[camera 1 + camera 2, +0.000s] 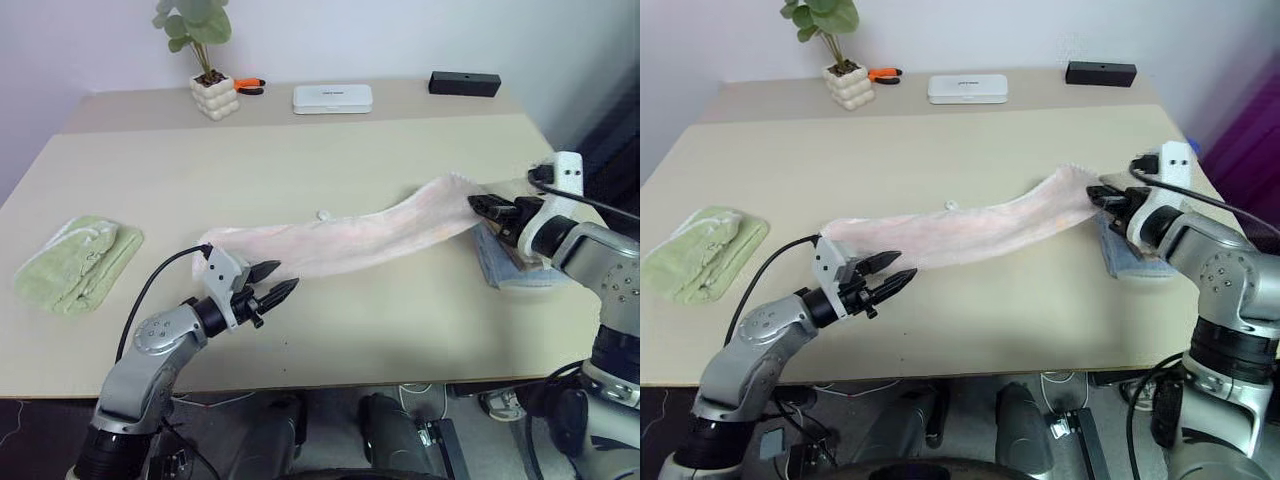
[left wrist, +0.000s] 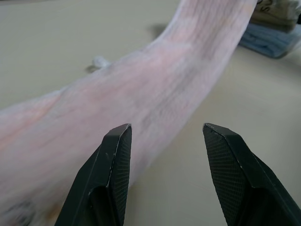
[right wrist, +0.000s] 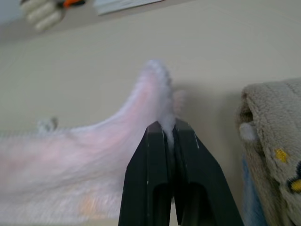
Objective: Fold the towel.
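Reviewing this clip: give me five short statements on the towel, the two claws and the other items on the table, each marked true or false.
1. The right claw is shut on one end of the pink towel. True.
2. The left claw grips the towel's other end. False: its fingers stand apart with nothing between them, next to the towel.
3. The end of the pink towel at the right claw is raised off the table. True.
4. The green towel lies under the right claw. False: it lies near the table's left edge; folded beige and blue cloths sit near the right claw.
5. A potted plant stands along the far side of the table. True.
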Available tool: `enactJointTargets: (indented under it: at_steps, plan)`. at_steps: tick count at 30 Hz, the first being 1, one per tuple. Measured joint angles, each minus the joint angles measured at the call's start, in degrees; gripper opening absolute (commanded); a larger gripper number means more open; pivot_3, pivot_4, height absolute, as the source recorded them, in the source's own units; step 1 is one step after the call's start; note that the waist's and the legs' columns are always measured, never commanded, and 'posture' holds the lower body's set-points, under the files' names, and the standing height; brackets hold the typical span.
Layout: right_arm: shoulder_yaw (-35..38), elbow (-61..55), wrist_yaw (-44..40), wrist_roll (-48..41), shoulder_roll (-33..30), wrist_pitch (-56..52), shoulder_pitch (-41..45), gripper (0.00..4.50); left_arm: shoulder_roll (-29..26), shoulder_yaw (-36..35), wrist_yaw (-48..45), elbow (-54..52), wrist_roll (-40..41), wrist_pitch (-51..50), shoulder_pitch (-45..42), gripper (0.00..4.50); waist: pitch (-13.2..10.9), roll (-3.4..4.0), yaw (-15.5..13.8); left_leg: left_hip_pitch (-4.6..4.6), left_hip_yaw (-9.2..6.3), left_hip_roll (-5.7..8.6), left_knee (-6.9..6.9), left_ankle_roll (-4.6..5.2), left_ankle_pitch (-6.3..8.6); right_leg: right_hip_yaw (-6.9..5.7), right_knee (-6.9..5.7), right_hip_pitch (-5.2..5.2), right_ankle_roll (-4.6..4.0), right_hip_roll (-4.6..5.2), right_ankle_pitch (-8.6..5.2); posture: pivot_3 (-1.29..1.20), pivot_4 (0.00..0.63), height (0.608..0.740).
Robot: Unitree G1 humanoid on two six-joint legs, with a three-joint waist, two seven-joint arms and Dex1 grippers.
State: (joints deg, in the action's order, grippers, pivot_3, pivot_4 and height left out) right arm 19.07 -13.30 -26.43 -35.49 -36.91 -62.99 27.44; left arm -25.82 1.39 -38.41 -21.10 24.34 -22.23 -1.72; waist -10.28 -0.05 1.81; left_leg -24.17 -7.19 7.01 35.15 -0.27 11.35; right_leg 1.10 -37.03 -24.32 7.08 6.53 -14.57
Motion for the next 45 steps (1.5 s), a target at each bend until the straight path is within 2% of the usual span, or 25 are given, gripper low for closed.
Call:
enactJointTargets:
  at_steps: [5, 9, 14, 17, 23, 25, 26, 28, 30, 34, 40, 43, 45]
  plan:
    - [-15.6, -6.4, -6.0, 3.7, -0.8, 6.5, 0.1, 0.05, 0.2, 0.0, -0.2, 0.7, -0.1, 0.5, -1.0, 2.43, 0.0, -0.02, -0.3, -0.07, -0.02, 0.03, 0.0, 0.0, 0.0, -0.01, 0.09, -0.01, 0.03, 0.03, 0.01, 0.0, 0.15, 0.74]
    - [-28.7, -6.4, -8.0, 10.2, 0.4, 11.9, 2.3, 0.05, 0.3, -0.2, 0.3, 0.6, -0.2, 0.7, 0.0, 2.43, 0.0, -0.05, -1.1, -0.09, -0.02, 0.06, 0.03, 0.0, 0.0, -0.01, 0.11, -0.02, 0.02, 0.06, 0.0, 0.0, 0.15, 0.74]
    - [-35.5, -2.0, -8.3, 15.4, 4.6, 15.9, 3.6, 0.05, 0.5, -0.5, 2.1, -0.7, -0.2, 0.7, 2.7, 2.43, 0.0, -0.14, -1.3, -0.13, -0.06, 0.08, 0.03, -0.01, 0.0, -0.01, 0.15, -0.03, 0.0, 0.05, 0.01, 0.0, 0.15, 0.74]
    - [-35.7, -0.6, -8.8, 16.5, 4.9, 16.3, 3.6, 0.92, 0.5, -0.6, 2.5, -1.9, -0.1, 0.7, 3.5, 2.43, 0.0, -0.14, -1.3, -0.13, -0.06, 0.09, 0.03, -0.01, 0.01, -0.01, 0.15, -0.03, 0.01, 0.05, 0.01, 0.0, 0.15, 0.74]
    - [-33.0, -0.6, -12.5, 15.8, 4.1, 18.6, 2.5, 3.89, 0.3, -0.9, 2.7, -2.3, -0.1, 0.7, 3.7, 2.43, 0.0, -0.14, -1.2, -0.12, -0.07, 0.09, 0.02, -0.01, 0.01, -0.02, 0.14, -0.04, 0.01, 0.04, 0.01, 0.0, 0.15, 0.74]
    - [-29.7, -0.6, -13.6, 14.4, 4.0, 19.5, 2.2, 3.89, 0.3, -1.4, 2.7, -2.3, 0.0, 0.6, 3.8, 2.43, 0.0, -0.14, -1.2, -0.12, -0.07, 0.09, 0.02, -0.01, 0.01, -0.02, 0.14, -0.04, 0.01, 0.02, 0.01, 0.0, 0.15, 0.74]
    - [-27.9, -0.6, -14.1, 13.8, 4.0, 20.0, 2.2, 3.74, 0.3, -1.7, 2.7, -2.3, 0.1, 0.6, 3.8, 2.43, 0.0, -0.14, -1.2, -0.12, -0.08, 0.09, 0.02, -0.01, 0.01, -0.02, 0.13, -0.04, 0.01, 0.02, 0.01, 0.0, 0.15, 0.74]
    - [-24.8, -0.1, -13.8, 12.6, 4.4, 20.2, 2.4, 2.98, 0.3, -2.3, 3.0, -2.3, 0.1, 0.5, 3.8, 2.43, 0.0, -0.14, -1.2, -0.12, -0.08, 0.08, 0.02, -0.01, 0.01, -0.02, 0.13, -0.04, 0.02, 0.02, 0.02, 0.0, 0.15, 0.74]
    - [-22.8, 2.5, -13.0, 12.9, 4.6, 20.8, 3.7, 1.95, 0.4, -2.6, 3.5, -2.3, 0.2, 0.4, 3.8, 2.43, 0.0, -0.14, -1.2, -0.11, -0.07, 0.08, 0.03, -0.01, 0.0, -0.02, 0.11, -0.04, 0.01, 0.02, 0.02, 0.0, 0.15, 0.74]
    - [-26.1, 9.7, -12.8, 18.2, 6.3, 27.5, 4.4, 0.03, 1.6, -3.7, 4.7, -2.5, 1.6, -0.1, 3.9, 2.43, 0.0, -0.17, -1.0, -0.09, -0.07, 0.08, 0.0, -0.02, 0.0, -0.02, 0.11, -0.04, 0.02, 0.01, 0.02, 0.0, 0.15, 0.74]
    - [-33.6, 17.6, -14.7, 23.8, 10.3, 34.8, 1.5, 0.03, 2.7, -6.8, 7.6, -4.7, 3.7, -1.4, 6.4, 2.43, 0.0, -0.17, -1.1, -0.1, -0.07, 0.11, 0.02, -0.02, 0.0, -0.01, 0.07, -0.06, 0.03, -0.04, 0.03, 0.0, 0.15, 0.74]
    - [-33.5, 18.5, -14.1, 25.7, 10.8, 38.3, 1.3, 0.03, 4.1, -9.7, 10.5, -6.3, 5.3, -2.6, 9.3, 2.43, 0.0, -0.18, -1.1, -0.07, -0.07, 0.09, 0.03, -0.03, 0.0, 0.0, 0.06, -0.03, 0.02, -0.06, 0.03, 0.0, 0.15, 0.74]
    - [-31.6, 19.3, -13.6, 25.1, 11.6, 38.2, 1.8, 0.56, 6.2, -12.5, 13.6, -8.6, 8.7, -4.3, 11.1, 2.43, 0.0, -0.18, -1.1, -0.07, -0.08, 0.09, 0.03, -0.03, 0.0, 0.0, 0.06, -0.03, 0.01, -0.06, 0.03, 0.0, 0.15, 0.74]
